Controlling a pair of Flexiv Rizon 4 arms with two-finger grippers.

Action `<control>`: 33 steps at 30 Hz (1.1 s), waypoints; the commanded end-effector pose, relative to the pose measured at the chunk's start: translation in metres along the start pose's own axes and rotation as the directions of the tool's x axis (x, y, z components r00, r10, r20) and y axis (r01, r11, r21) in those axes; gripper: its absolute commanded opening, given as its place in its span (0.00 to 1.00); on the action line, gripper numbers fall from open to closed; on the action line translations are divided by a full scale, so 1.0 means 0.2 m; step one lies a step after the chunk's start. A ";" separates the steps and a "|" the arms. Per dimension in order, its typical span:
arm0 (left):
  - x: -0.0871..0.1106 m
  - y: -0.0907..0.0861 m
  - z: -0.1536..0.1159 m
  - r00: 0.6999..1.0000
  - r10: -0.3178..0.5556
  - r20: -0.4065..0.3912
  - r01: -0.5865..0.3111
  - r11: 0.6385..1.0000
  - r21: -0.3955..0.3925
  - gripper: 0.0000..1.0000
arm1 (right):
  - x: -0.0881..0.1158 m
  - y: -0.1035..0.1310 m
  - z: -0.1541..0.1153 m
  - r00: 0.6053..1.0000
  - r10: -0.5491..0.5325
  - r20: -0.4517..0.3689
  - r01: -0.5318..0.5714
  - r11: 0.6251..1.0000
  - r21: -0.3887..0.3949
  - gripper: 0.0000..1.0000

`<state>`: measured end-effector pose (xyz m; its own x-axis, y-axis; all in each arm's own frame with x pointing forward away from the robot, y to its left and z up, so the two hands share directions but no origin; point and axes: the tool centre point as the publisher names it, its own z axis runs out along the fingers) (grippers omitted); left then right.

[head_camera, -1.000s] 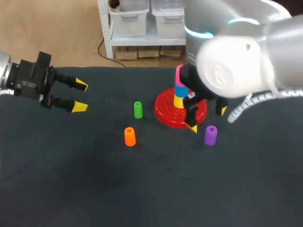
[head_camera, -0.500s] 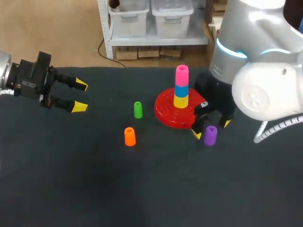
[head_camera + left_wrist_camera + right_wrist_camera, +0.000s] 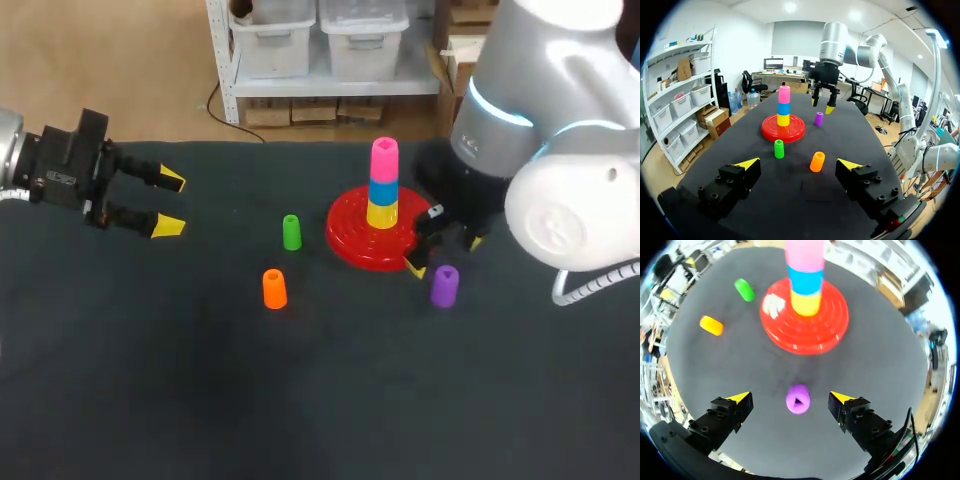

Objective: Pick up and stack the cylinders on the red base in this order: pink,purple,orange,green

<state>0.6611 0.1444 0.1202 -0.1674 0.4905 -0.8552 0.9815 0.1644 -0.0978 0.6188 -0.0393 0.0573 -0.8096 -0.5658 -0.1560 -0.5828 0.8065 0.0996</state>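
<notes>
One second back my right gripper (image 3: 445, 254) was over the stack on the ribbed round red base (image 3: 352, 246). Half a second back it had swung off toward the bench's right edge. Now it hangs over the small plastic purple cylinder (image 3: 444, 286), fingers spread wide, nothing held. In the right wrist view the purple one stands upright on the bench between the two yellow tips, with a gap either side and no contact that I can see.

My read: the pink plastic cylinder (image 3: 384, 158) is placed. It tops a blue cylinder (image 3: 383, 190) and a yellow cylinder (image 3: 381, 214) on the base. Purple is step two and the arm looks lined up for it. Descend and close should come next; no grasp made yet. Roughly a quarter done.

Purple stands just beside the base's rim, on the side toward the near right corner, not touching it. The green cylinder (image 3: 291, 232) stands upright near the base, on its left-edge side. The orange cylinder (image 3: 274, 289) stands closer to the front edge, near green but apart from it. Neither has shifted.

Left gripper (image 3: 170, 203) is parked by the left edge, same spot throughout, fingers wide and empty.

Bench (image 3: 200, 400) has a dark, matte, cloth-like top, flat. The room past its edges doesn't bear on this step.
</notes>
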 end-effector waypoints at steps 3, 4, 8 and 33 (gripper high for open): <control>0.01 0.00 0.00 1.000 0.003 0.003 -0.003 1.000 0.000 1.00 | 0.05 0.01 -0.01 0.998 -0.022 0.055 0.022 1.000 -0.007 1.00; 0.01 0.00 0.00 1.000 0.003 0.003 -0.003 1.000 0.000 1.00 | 0.05 0.01 -0.01 0.998 -0.022 0.055 0.022 1.000 -0.007 1.00; 0.01 0.00 0.00 1.000 0.003 0.003 -0.003 1.000 0.000 1.00 | 0.05 0.01 -0.01 0.998 -0.022 0.055 0.022 1.000 -0.007 1.00; 0.01 0.00 0.00 1.000 0.003 0.003 -0.003 1.000 0.000 1.00 | 0.10 -0.04 0.03 0.998 0.014 -0.057 -0.011 0.999 0.044 1.00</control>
<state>0.6611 0.1445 0.1202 -0.1674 0.4906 -0.8552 0.9815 0.1645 -0.0978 0.6043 -0.0590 0.0506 -0.8198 -0.5633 -0.1030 -0.5700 0.8200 0.0518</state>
